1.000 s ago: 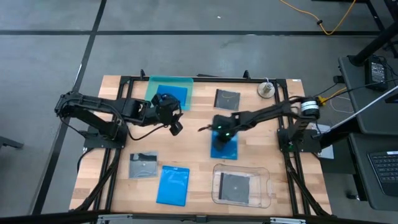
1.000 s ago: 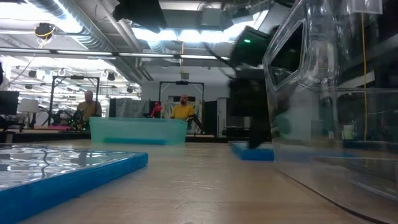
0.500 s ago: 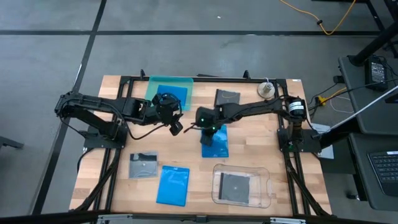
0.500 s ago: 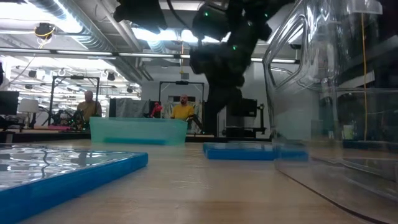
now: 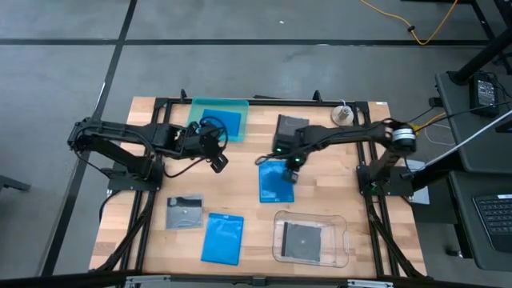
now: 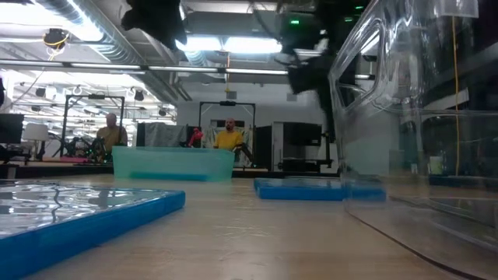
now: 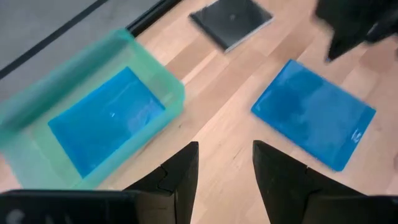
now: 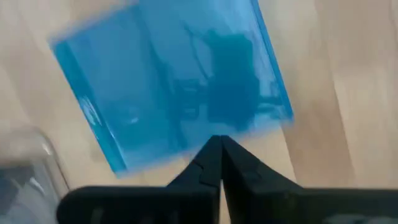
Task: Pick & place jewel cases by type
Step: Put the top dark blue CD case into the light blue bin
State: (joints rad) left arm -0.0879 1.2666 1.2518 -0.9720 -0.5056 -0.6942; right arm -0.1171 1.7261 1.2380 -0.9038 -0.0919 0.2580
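A light wooden worktop (image 5: 244, 188) in a black metal frame (image 5: 264, 101) stands on a grey concrete floor (image 5: 240, 64) crossed by dark lines, with a yellow cable (image 5: 416, 28) trailing over the floor beyond it and a dark desk (image 5: 480, 160) carrying a keyboard (image 5: 496, 212) at one side. Seen level across the worktop, the room behind is a large open hall with long bright ceiling lights (image 6: 226, 45), exposed ducts and pipes (image 6: 93, 35), and black equipment frames (image 6: 226, 117). Two people (image 6: 228, 137) sit far off among the distant benches.
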